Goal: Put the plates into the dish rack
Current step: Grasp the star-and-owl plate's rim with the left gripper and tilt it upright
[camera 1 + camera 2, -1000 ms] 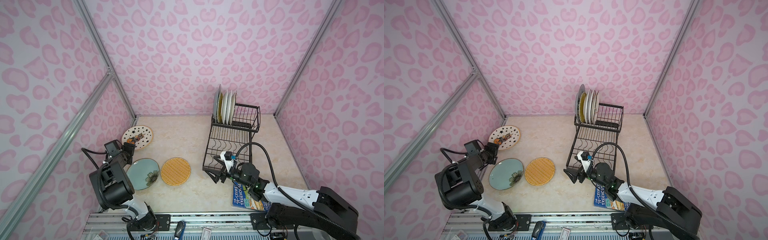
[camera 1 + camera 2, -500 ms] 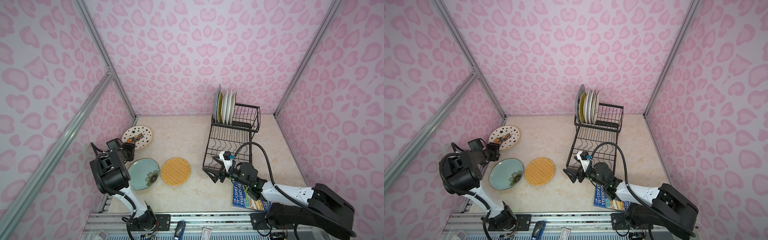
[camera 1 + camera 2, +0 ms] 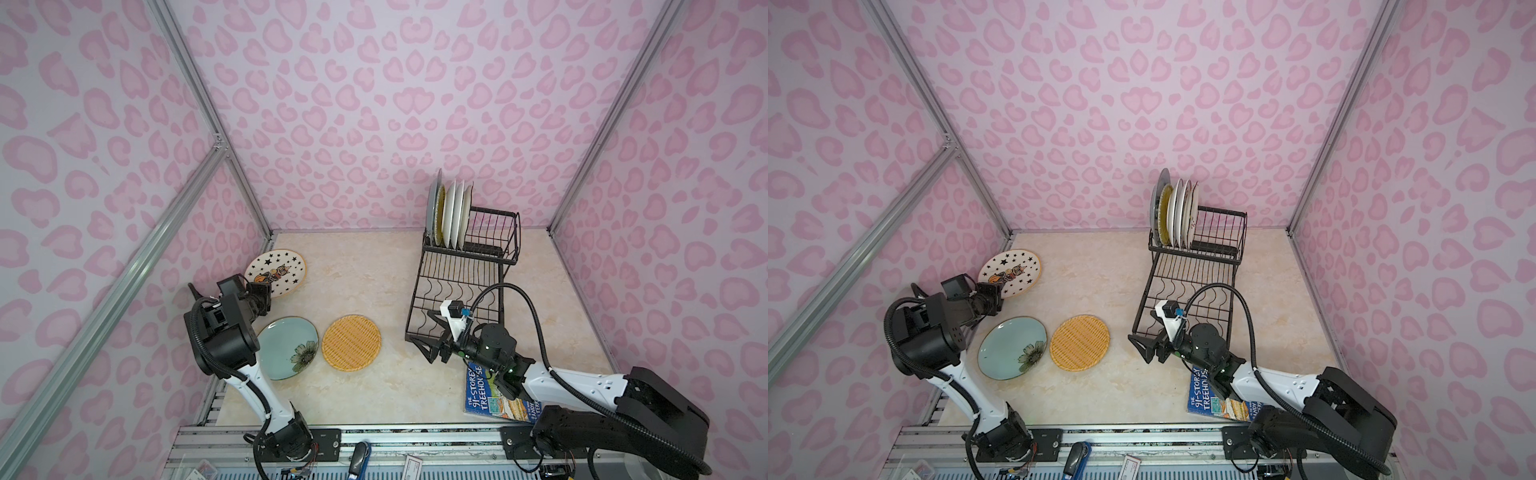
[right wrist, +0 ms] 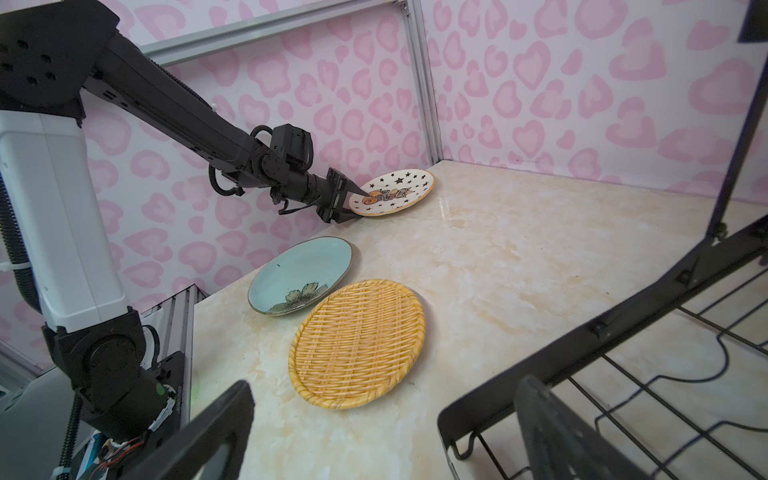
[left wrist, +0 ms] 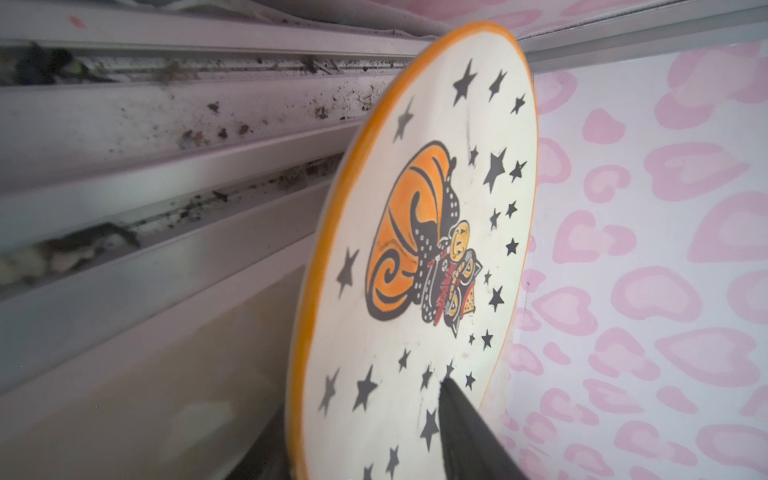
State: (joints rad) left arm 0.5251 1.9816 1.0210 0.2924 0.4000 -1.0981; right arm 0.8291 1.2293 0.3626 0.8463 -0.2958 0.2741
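The white star plate lies at the back left by the wall. My left gripper straddles its near rim: one finger lies on the face, the other sits under the rim, and I cannot tell whether they pinch. A pale green floral plate and an orange woven plate lie flat side by side. Several plates stand in the raised basket of the black dish rack. My right gripper is open and empty at the rack's near left corner.
A blue paperback book lies under my right forearm near the front edge. Pink patterned walls close in on three sides, with an aluminium post at the back left corner. Bare tabletop lies between the plates and the rack.
My left gripper's jaws have narrowed around the star plate's rim and the left arm has shifted its pose. The plate has not moved. The right arm is nearly still.
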